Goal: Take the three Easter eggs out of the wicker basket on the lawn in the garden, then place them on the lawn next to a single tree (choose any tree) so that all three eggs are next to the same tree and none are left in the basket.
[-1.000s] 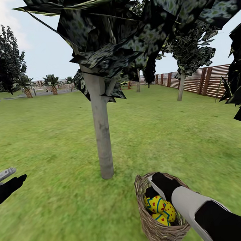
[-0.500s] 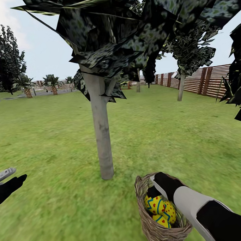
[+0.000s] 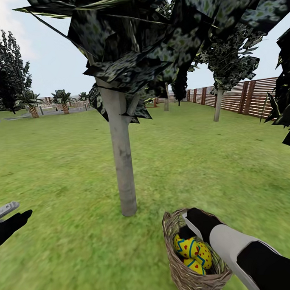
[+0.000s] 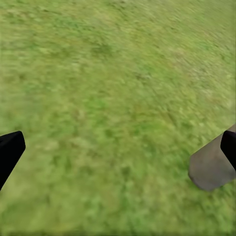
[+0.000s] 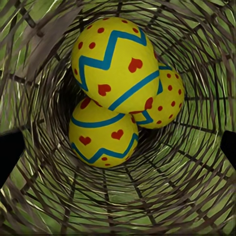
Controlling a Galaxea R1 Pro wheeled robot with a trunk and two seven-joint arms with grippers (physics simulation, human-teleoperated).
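1. Risk: right gripper [image 5: 118,147], jaws spread wide and empty, is inside the basket [image 3: 182,270] mouth; closing off-centre on the top egg [image 5: 118,66] could squeeze it aside, or a finger could snag the weave and tip the basket.
2. Basket: holds three eggs directly ahead of the fingers, the top one resting on the two beneath; it stands on the lawn [image 3: 57,166] near the tree [image 3: 122,163].
3. Left gripper [image 4: 118,152]: open, empty, above grass, with the trunk base beside one finger.

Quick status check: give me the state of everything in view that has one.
Easter eggs: all three in the basket, piled together.
Wicker basket: upright on the lawn, beside the tree.
Right gripper: open, inside the basket above the eggs.
Left gripper: open, empty, over grass.
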